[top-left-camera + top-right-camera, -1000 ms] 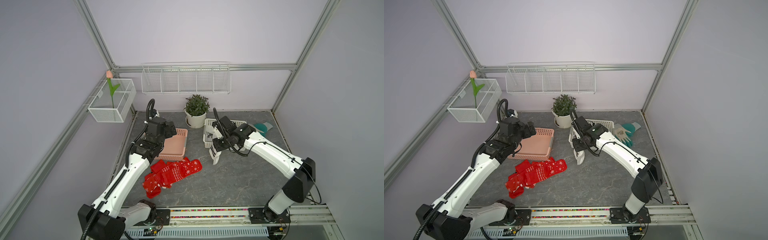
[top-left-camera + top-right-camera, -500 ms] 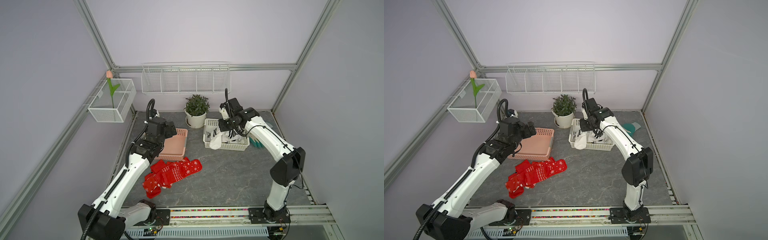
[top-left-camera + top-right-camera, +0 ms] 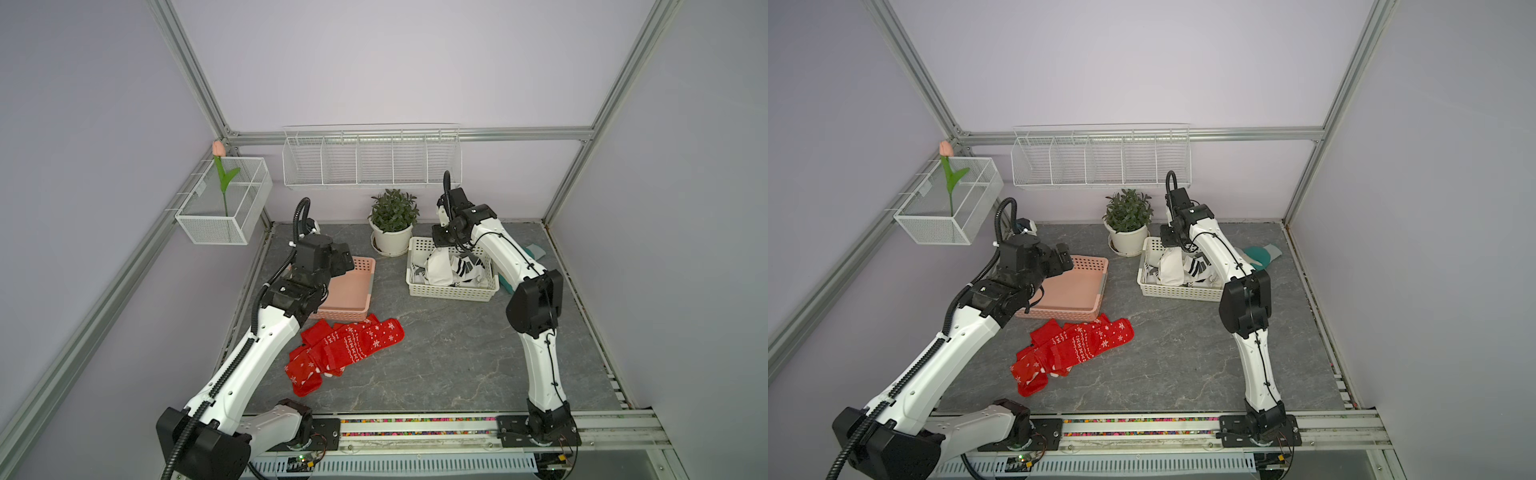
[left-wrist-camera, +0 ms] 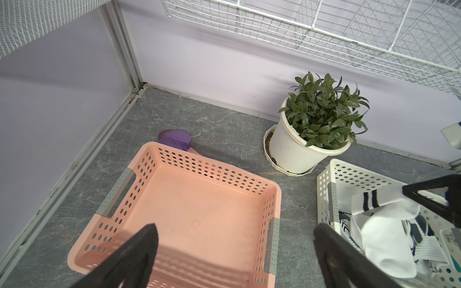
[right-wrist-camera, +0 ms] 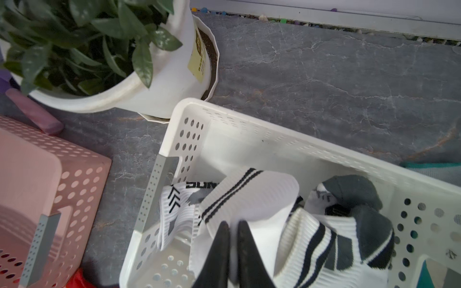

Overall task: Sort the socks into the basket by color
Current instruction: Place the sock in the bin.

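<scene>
I look at the grey table (image 3: 457, 365) first. Two baskets sit on it, well apart. The pink basket (image 3: 340, 313) has nothing in it; my left wrist view shows its floor bare. The white basket (image 3: 453, 292) holds the white socks (image 3: 467, 266) with black and grey stripes. They are bunched up, so I can't count them. I see no white sock lying on the table, so I think the white half of the job is nearly done.

The red socks (image 3: 349, 349) lie in a heap on the table, just in front of the pink basket. None of them is sorted yet, so that is the big part left.

My right gripper (image 5: 233, 225) hangs over the white basket with its jaws pinched tight on one white sock (image 5: 249, 197) that has two thin black lines. That sock droops down into the basket, so I think I only need to let go.

My left gripper (image 4: 235, 229) hovers above the pink basket, jaws spread wide, holding nothing. I think it should go for the red heap next.
</scene>
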### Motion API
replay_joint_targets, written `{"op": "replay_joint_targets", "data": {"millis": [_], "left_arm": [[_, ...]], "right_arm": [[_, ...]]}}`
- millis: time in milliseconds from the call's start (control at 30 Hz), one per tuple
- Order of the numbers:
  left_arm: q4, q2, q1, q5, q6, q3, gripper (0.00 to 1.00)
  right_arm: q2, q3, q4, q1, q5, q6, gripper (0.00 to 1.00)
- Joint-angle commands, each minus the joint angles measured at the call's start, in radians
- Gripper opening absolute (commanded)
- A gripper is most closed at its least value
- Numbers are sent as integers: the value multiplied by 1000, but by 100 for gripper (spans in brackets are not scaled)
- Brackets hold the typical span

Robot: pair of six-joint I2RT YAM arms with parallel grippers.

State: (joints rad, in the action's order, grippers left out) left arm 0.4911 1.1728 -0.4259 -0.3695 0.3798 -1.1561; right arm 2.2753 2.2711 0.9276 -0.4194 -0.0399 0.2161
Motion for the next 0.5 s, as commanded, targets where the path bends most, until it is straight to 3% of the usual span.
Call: {"op": "replay_joint_targets", "data": {"millis": [0, 267, 467], "left_arm": [[0, 12, -3, -2, -2, 9, 99], [39, 40, -11, 1, 29, -19, 99], [154, 37, -41, 29, 73, -82, 100]], "right_arm": [[58, 77, 68, 2, 12, -6, 15], [110, 80, 73, 3, 5, -9, 38], [29, 6, 37, 2, -8, -7, 43]]}}
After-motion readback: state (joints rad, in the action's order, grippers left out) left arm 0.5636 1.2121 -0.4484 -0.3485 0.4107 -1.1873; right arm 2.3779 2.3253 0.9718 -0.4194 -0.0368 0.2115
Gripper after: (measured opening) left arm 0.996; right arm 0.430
